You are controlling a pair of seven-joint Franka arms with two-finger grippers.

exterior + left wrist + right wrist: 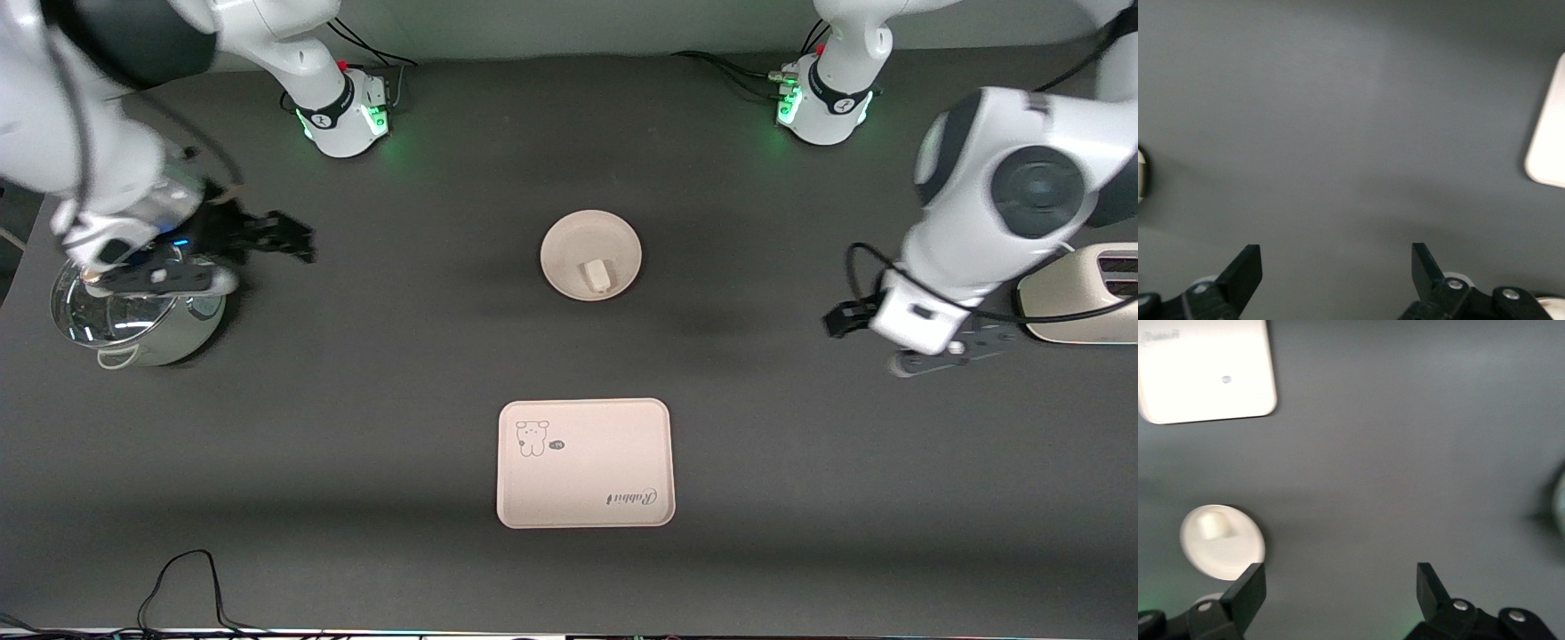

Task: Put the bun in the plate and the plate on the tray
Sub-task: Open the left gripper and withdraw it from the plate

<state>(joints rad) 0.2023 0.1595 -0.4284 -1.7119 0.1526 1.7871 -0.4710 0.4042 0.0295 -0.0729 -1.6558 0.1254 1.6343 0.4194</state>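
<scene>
The bun [597, 275] lies in the round plate [569, 240] at the table's middle. The printed tray [584, 480] lies flat, nearer to the front camera than the plate, with nothing on it. My right gripper [298, 240] is open and empty, over the table beside a steel pot, toward the right arm's end. Its wrist view shows the plate [1238, 550], the bun [1210, 523], the tray [1205, 370] and the open gripper [1338, 587]. My left gripper [836, 318] is open and empty over bare table near the toaster. Its wrist view shows the open gripper [1336, 267] and the tray's edge [1548, 133].
A steel pot [133, 320] stands at the right arm's end of the table, partly under the right arm's wrist. A cream toaster [1080, 293] stands at the left arm's end. Cables lie along the table edge nearest the front camera [187, 587].
</scene>
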